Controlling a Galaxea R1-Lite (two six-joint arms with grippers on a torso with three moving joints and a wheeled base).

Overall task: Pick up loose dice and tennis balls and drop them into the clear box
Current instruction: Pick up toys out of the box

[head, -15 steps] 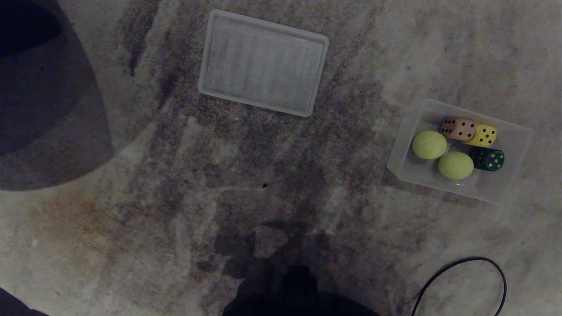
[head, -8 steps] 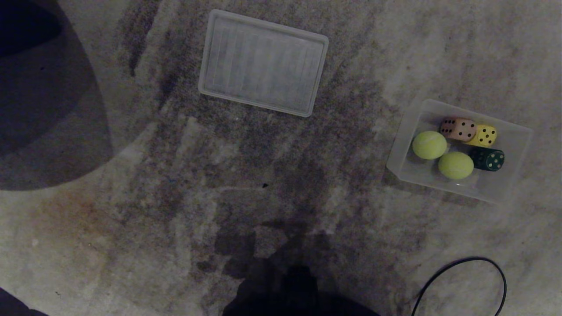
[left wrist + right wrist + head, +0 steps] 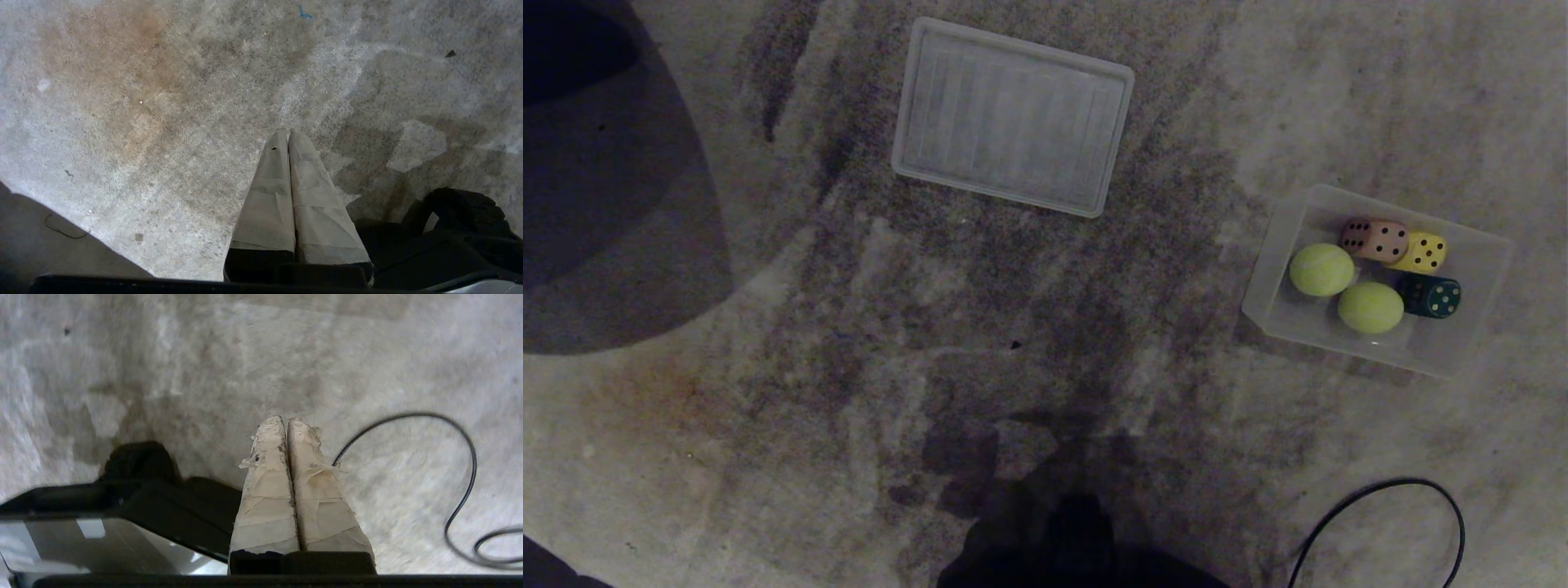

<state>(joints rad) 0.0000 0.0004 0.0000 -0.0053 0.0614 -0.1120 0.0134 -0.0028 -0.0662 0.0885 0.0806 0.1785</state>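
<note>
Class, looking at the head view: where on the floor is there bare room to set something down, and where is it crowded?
Bare floor lies between lid, box and cable. Inside the box, two balls and three dice crowd together.

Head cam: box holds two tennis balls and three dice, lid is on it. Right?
Not quite. The contents are right: two tennis balls and three dice sit in the clear box. But the lid is off, lying flat on the floor apart from the box, as the head view shows.
</note>
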